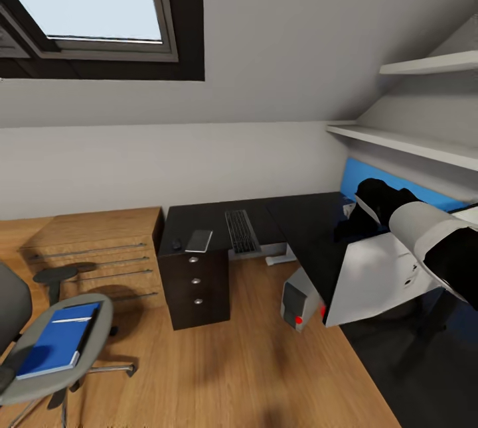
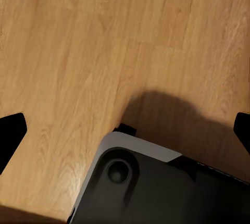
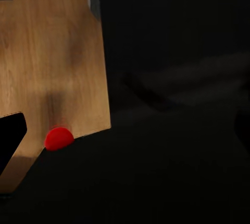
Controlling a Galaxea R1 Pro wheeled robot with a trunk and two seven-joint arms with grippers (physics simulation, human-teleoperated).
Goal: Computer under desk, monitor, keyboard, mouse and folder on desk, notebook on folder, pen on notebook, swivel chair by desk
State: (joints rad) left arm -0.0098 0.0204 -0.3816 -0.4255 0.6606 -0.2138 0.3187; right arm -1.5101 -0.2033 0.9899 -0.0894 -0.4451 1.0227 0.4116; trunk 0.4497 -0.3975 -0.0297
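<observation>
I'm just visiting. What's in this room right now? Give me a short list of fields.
Desk: glossy black L-shaped desk with drawers
On desk: slim keyboard with black keys, small grey notebook
Chair: grey swivel chair apart from the desk, bright blue folder on its seat
Floor: light grey computer tower
Monitor: white-backed flat monitor, tilted, at the robot's right arm

1 desk point(image 1: 212, 215), 1 keyboard point(image 1: 241, 231), 1 folder point(image 1: 58, 340), 2 shelves point(image 1: 405, 142).

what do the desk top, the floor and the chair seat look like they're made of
Desk: top looks like smooth black laminate or lacquered board, uniformly dark with a faint sheen; the core cannot be told. Floor: light wood planks, with visible grain and board seams, satin finish. Swivel chair: seat looks like grey upholstery, matte and softly rounded at the rim, though the render leaves fabric or vinyl open.
</observation>
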